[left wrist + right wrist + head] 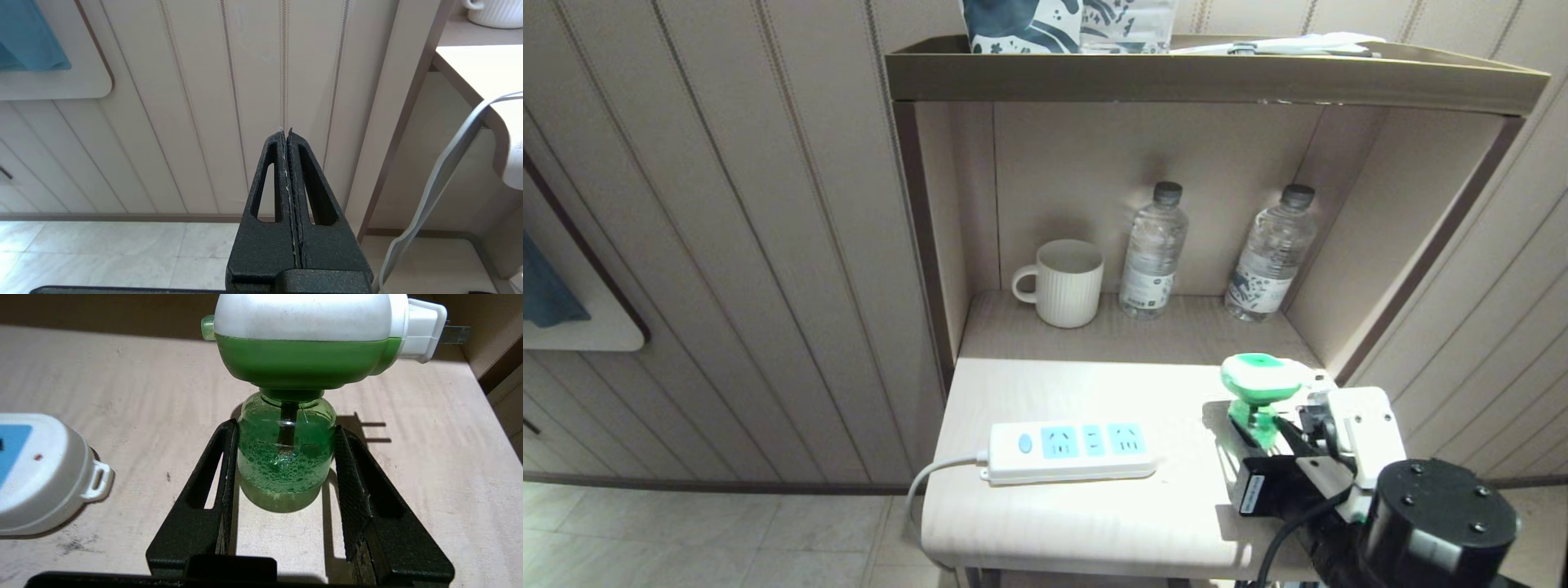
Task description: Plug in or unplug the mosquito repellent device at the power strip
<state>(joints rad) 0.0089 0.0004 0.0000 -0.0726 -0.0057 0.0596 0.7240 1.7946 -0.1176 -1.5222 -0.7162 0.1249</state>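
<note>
Green-and-white plastic unit gripped at the bottle, clear of the strip.

The mosquito repellent device (304, 347) is held upright just above the pale wooden shelf (1086, 510), to the right of the power strip (1070, 451) and apart from it, its plug prongs pointing away from the sockets. The right gripper (286, 457) is closed on the translucent green bottle below the housing, one finger on either side. Judged light, rigid and smooth; the round bottle may twist in the hold, and the liquid inside is foamy, so tilting should be limited. The bottle offers parallel contact; the housing is bulbous and less secure. The left gripper (288, 134) hangs beside the shelf, fingers pressed together, holding nothing.
</note>
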